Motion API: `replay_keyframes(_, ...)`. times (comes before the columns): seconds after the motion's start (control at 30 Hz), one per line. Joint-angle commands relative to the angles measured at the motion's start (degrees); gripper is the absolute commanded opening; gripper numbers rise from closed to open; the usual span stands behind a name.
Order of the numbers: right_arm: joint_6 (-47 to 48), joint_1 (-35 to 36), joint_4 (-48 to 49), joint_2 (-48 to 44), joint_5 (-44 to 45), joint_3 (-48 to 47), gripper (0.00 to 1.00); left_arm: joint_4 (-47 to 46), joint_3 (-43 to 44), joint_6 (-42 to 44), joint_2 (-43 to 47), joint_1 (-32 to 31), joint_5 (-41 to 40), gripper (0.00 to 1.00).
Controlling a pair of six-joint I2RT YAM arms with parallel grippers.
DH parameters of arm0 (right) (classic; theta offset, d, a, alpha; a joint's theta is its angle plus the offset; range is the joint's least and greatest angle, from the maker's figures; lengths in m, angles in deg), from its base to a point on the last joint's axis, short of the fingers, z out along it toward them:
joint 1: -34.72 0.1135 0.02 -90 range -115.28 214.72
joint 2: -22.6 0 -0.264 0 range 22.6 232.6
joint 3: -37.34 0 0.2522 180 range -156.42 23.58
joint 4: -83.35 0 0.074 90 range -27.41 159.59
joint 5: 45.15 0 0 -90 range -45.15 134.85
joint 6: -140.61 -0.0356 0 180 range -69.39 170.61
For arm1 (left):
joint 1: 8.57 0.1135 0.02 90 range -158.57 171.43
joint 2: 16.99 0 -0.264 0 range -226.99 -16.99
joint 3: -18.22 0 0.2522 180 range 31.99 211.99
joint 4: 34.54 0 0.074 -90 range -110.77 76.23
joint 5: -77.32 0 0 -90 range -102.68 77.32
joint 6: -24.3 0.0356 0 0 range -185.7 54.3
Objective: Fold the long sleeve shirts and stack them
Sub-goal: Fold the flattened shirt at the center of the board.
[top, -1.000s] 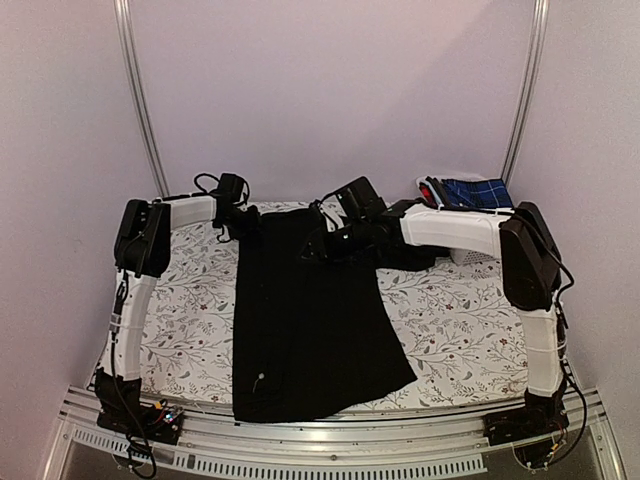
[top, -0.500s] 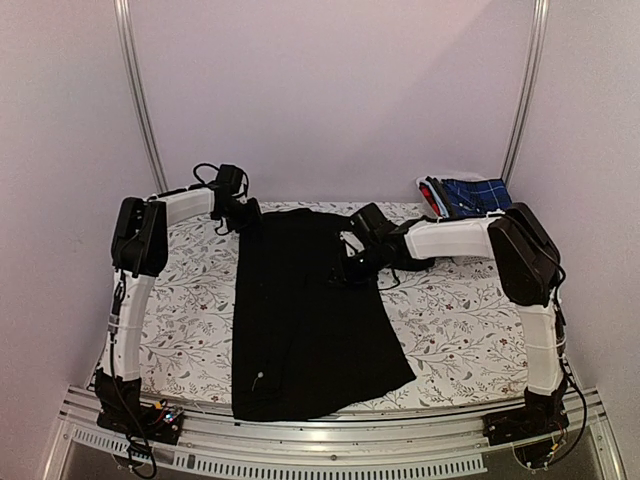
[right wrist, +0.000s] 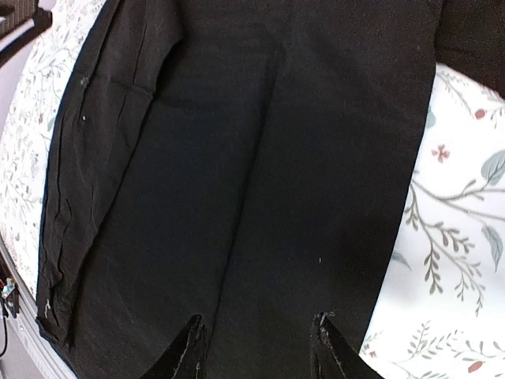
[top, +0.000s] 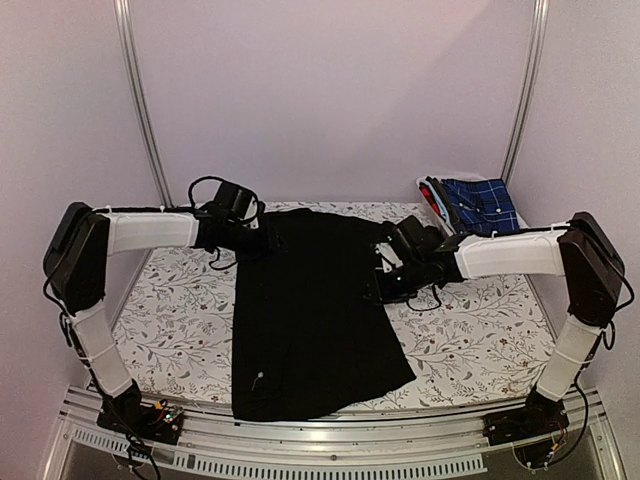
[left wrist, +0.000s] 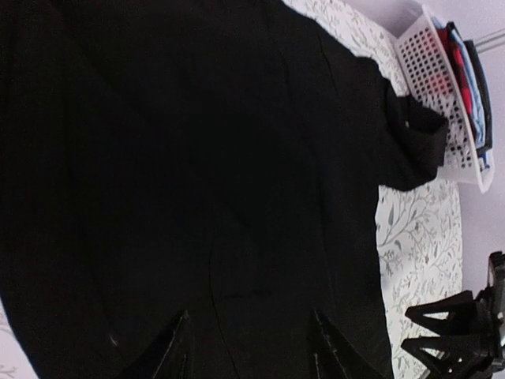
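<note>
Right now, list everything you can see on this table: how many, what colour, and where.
black shirt: one, black, laid lengthwise down the middle of the table, hem at the near edge
basket: one, white slotted plastic, far right corner
folded clothes: several, blue check, red and pale blue, inside the basket
tablecloth: one, white with a leaf print, under everything
left arm: one, white and black, at the shirt's far left edge, jaws open
right arm: one, white and black, at the shirt's right edge, jaws open

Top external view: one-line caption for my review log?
Left tool and right tool poised at opposite edges of a plain black cloth long-sleeve shirt lying on the floral-print table.
</note>
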Motion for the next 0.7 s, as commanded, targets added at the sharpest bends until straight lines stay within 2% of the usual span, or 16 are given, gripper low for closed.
replay_keyframes(0.0, -2.5, 4.1, 0.4, -4.7, 4.0, 4.6, 0.43, -5.4, -11.7, -6.0, 5.7, -4.7, 2.7, 0.48)
replay_keyframes(0.27, -8.2, 10.6, 2.3, -8.3, 6.6, 11.8, 0.43, -10.7, -27.8, -11.5, 13.1, -9.4, 1.2, 0.47)
replay_keyframes(0.47, -12.4, 15.6, 3.1, -7.3, 7.0, 14.1, 0.43, -9.2, -32.0, -9.0, 13.4, -9.0, -0.5, 0.47)
replay_keyframes(0.67, -16.2, 20.7, 3.9, -6.7, 6.0, 15.5, 0.43, -7.2, -35.0, -6.2, 12.6, -5.5, -1.3, 0.47)
